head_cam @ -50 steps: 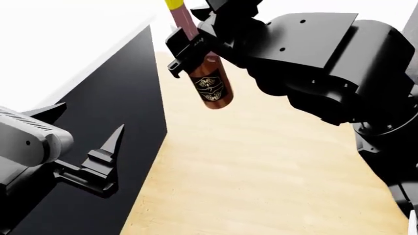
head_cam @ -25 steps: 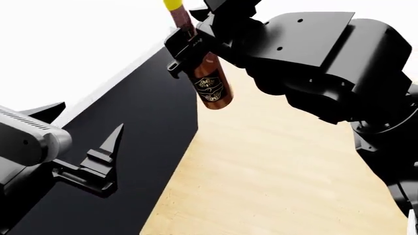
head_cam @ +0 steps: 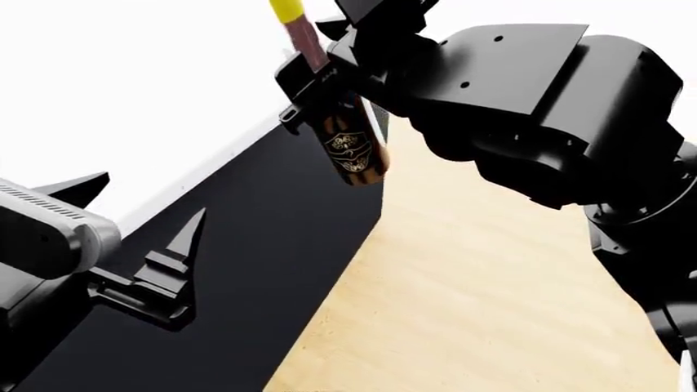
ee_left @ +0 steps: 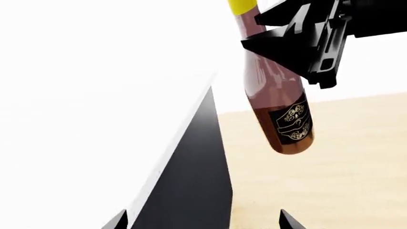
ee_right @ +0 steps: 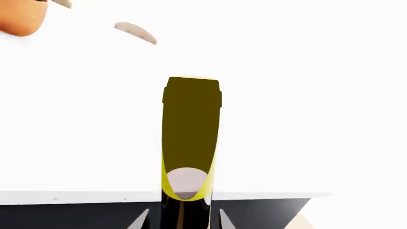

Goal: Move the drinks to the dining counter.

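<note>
Wine bottle (head_cam: pixel 346 139) carried nearer dining counter (head_cam: pixel 130 122), right gripper (head_cam: pixel 318 86) clamped (seemingly tilted)

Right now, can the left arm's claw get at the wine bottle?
Probably not usefully: the wine bottle hangs up and away from the open left claw, and the right claw is already shut around its upper body.

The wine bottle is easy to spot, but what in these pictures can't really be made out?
- Wine bottle: its neck is covered by the right gripper in the head view; its base is cut off by the frame edge in the right wrist view.
- Left gripper: only two fingertips show at the left wrist view's edge.
- Dining counter: its white top is washed out.
- Orange object: cropped by the corner, right wrist view.
</note>
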### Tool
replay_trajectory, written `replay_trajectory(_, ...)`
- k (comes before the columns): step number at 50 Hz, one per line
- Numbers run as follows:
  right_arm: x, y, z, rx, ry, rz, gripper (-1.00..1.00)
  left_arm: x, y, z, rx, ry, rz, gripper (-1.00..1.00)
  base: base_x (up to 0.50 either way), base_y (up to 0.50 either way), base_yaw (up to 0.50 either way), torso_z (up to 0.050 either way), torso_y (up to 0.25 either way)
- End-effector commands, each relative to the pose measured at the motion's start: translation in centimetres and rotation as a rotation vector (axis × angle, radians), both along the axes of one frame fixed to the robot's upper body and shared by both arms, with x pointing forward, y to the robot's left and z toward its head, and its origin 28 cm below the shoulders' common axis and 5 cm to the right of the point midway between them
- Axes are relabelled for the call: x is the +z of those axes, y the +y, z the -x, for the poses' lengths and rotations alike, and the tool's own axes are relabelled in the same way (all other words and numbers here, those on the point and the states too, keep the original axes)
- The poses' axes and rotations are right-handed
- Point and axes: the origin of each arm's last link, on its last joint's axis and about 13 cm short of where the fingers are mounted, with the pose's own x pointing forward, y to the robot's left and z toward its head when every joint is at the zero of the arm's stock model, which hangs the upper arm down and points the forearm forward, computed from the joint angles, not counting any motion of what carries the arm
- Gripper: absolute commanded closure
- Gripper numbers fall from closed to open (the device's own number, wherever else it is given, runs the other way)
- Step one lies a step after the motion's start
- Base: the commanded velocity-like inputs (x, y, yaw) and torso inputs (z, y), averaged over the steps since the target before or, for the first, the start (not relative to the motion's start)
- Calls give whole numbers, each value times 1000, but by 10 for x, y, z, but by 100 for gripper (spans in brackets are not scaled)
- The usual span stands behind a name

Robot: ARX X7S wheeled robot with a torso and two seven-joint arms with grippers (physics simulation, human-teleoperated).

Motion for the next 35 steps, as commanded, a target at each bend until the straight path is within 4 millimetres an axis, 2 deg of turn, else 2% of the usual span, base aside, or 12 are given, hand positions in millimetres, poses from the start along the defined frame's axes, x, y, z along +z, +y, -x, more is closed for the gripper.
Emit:
replay_trajectory(1, 19, -7, -1, -81, -131, 0, 100, 1, -1, -1, -4, -2, 0, -100, 0, 0, 500, 0, 0)
replay_trajectory(35, 19, -6, -1, -76, -127, 4, 100, 1, 0, 1, -1, -1, 0, -100, 0, 0, 500, 1, 3)
